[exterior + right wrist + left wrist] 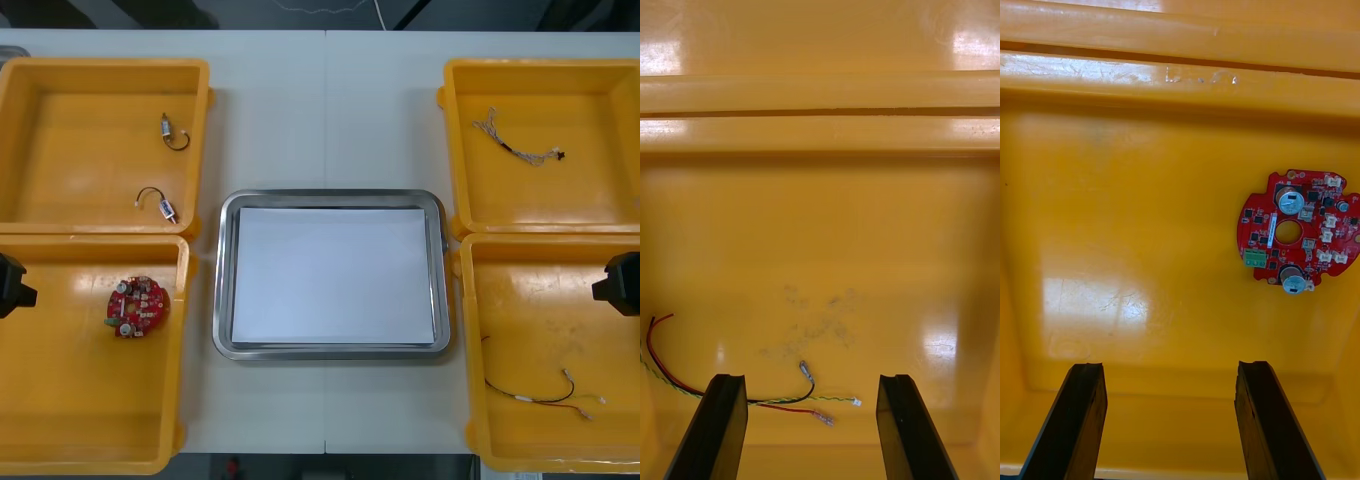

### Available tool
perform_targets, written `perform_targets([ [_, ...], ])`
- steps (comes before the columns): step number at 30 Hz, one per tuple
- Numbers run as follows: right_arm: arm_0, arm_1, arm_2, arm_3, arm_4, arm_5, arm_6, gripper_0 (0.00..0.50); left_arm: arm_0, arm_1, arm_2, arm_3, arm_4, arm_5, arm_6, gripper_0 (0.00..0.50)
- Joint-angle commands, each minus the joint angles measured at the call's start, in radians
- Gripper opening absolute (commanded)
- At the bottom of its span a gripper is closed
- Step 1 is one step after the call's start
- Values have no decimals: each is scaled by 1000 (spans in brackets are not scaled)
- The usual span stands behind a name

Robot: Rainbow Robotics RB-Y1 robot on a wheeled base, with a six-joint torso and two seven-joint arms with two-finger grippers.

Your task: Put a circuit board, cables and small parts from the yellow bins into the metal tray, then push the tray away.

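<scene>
1. The left tool [1171, 424], fingers wide and empty, hangs over the near left bin [70, 400], with the circuit board [1298, 229] ahead of it.
2. The right tool [809, 427], wide and empty, hangs over the near right bin [540, 300], above the red and yellow cable [790, 401].
3. The far left bin [80, 150] holds two small metal parts [168, 127]; the far right bin [580, 190] holds a twisted cable [520, 150].
4. The metal tray [228, 300], mid-table, holds nothing, so every step appears to be left.
</scene>
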Motion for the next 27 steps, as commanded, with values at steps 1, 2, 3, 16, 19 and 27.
perform_targets([
  [1, 16, -35, -23, -8, -8, 3, -38, 500, 18, 42, 31, -26, 6, -9, -65, 500],
  [2, 16, -35, -23, -8, -8, 3, -38, 500, 18, 42, 31, -26, 6, -9, -65, 500],
  [3, 16, -35, -23, -8, -8, 3, -38, 500, 18, 42, 31, -26, 6, -9, -65, 500],
  [16, 53, -15, -23, 20, -14, 3, -41, 500, 18, 42, 31, -26, 6, -9, -65, 500],
  [19, 71, -16, -34, 20, -12, 3, -47, 500, 39, 18, 0, -7, 6, -7, -67, 500],
  [27, 80, -7, -117, 8, -21, 3, -83, 500, 29, 31, -3, -7, 11, -27, -78, 500],
])
